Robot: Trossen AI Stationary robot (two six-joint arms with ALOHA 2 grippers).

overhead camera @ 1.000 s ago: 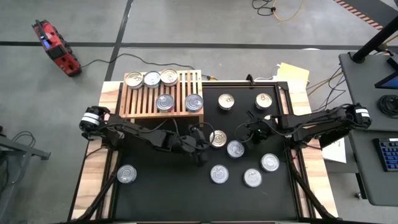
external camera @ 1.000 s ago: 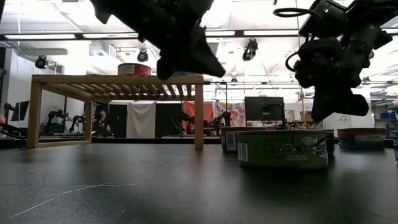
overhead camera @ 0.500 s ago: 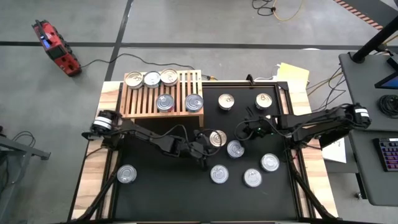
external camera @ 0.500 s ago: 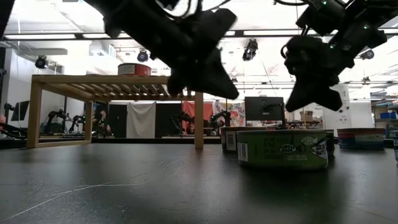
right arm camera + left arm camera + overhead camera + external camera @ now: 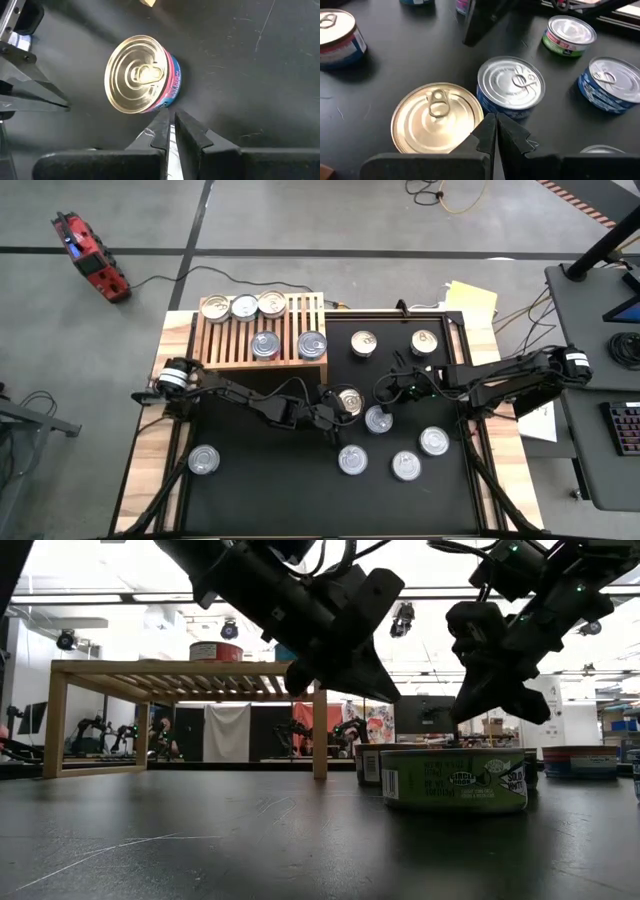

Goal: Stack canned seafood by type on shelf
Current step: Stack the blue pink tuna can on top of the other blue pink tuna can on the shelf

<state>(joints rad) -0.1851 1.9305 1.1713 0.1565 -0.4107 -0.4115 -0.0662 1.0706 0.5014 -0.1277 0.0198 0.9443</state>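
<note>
Both closed and empty, the left claw [image 5: 337,412] and right claw [image 5: 381,393] hover beside the gold-lidded can [image 5: 349,401], so the next move calls for one to open and grasp it for the shelf [image 5: 222,340].

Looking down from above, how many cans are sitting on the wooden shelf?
5. Three line the shelf's back edge: gold, silver, gold. Two silver ones sit nearer its front: and. Stacked cans beneath any lid would be hidden.

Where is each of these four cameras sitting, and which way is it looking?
High: overhead, straight down; both arms, shelf.
Low: table height, looking level; both grippers hang above a green-labelled can.
Left wrist: past the shut left gripper at the gold-lidded can.
Right wrist: past the shut right gripper, same gold-lidded can.
</note>
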